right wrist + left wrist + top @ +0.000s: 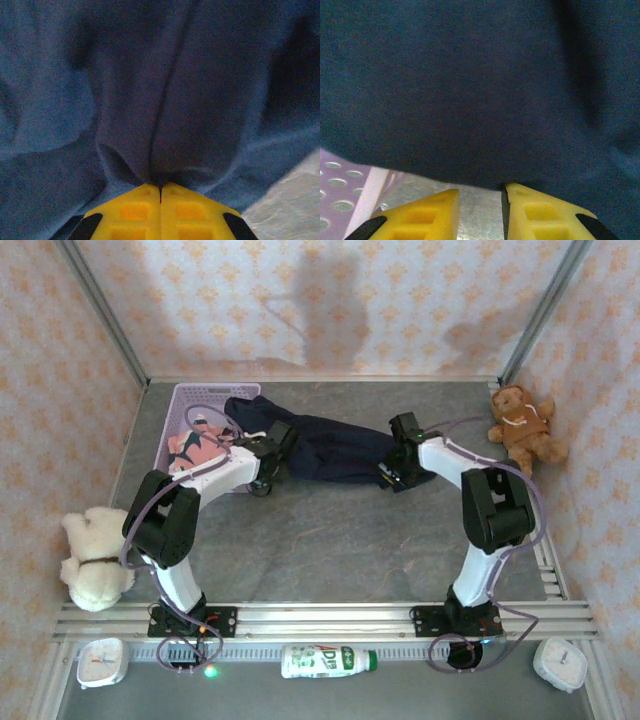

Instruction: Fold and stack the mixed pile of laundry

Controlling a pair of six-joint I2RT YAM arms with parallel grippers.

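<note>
The dark navy garment point(335, 448) lies spread across the far middle of the table, between both arms. My left gripper point(274, 447) is at its left end. In the left wrist view this gripper point(481, 194) is open, bare table between the yellow fingers point(547, 215), and the navy cloth point(480, 85) hangs right at their tips. My right gripper point(397, 462) is at the garment's right end. In the right wrist view it point(160, 188) is shut on a pinched fold of navy cloth point(165, 115). The salmon-pink shark-print garment point(195, 447) lies bunched in the basket.
A lavender lattice basket point(181, 403) sits at the back left, partly under the navy cloth. A cream teddy point(93, 560) lies at the left edge and a brown teddy point(524, 425) at the back right. A bottle point(325, 660) and two small clocks point(100, 662) lie below the rail.
</note>
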